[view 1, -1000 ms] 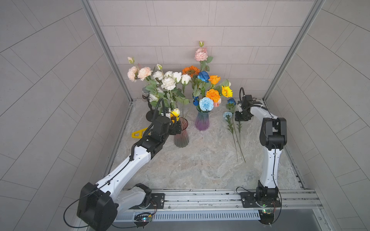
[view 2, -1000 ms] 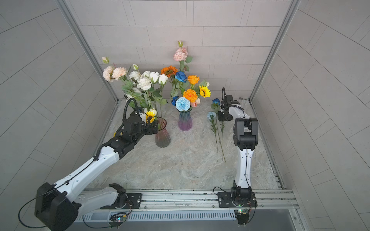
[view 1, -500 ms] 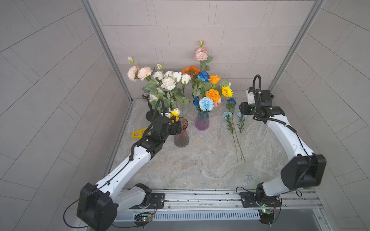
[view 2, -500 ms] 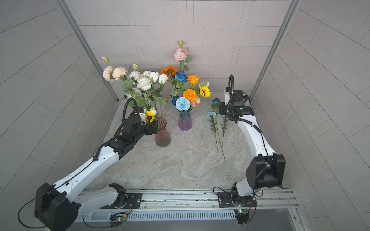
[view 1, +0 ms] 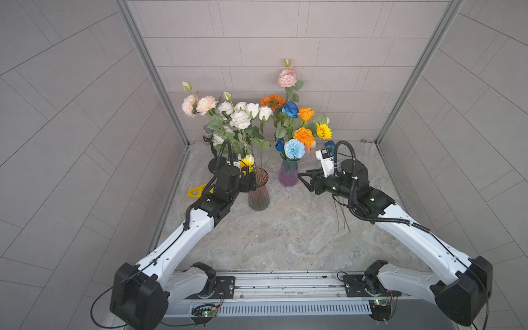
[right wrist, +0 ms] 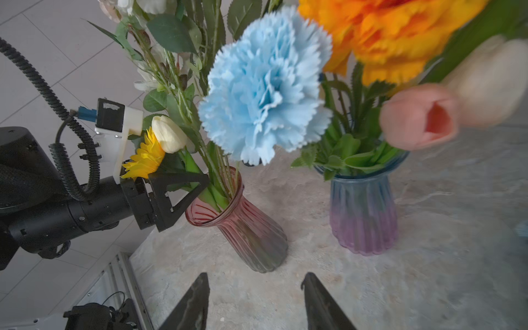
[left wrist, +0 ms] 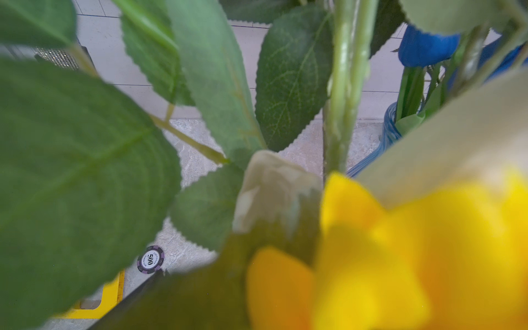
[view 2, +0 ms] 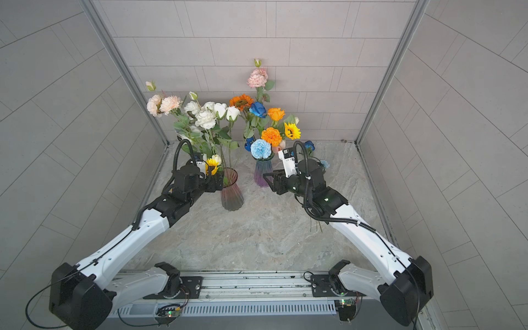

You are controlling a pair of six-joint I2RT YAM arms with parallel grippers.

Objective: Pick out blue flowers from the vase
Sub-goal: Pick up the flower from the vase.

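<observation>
**Mia:** What is closest to us?

**Ben:** Some green stems (view 1: 341,220) lying flat on the table (view 1: 271,243). They poke out from under the right arm. I think they belong to blue flowers that are already out. A dark-blue head (view 1: 330,143) and a pale-blue head (view 2: 324,164) peek out past the arm, but the arm hides most of them.

**Mia:** Is the right gripper (right wrist: 254,278) holding one?

**Ben:** No. Its two fingers are spread apart with nothing between them. It points at the blue vase (view 1: 288,175) and sits just beside it.

**Mia:** And the left gripper (right wrist: 197,185)?

**Ben:** It is spread wide at the rim of the pink vase (right wrist: 248,228), right by the stems there. I cannot tell if it touches them. I see only white, pale-pink and yellow flowers in that vase, no blue ones.

**Mia:** So is the job done?

**Ben:** Not yet. In the blue vase a frilly pale-blue flower (view 1: 294,148) sits low at the front. A dark-blue bud (view 1: 278,144) is just beside it. Farther back and higher up stands a dark-blue rose (view 1: 290,109), between the orange flowers.

**Mia:** So some are out and three are left?

**Ben:** That is my guess. The frilly one is nearest to the right gripper.
</observation>
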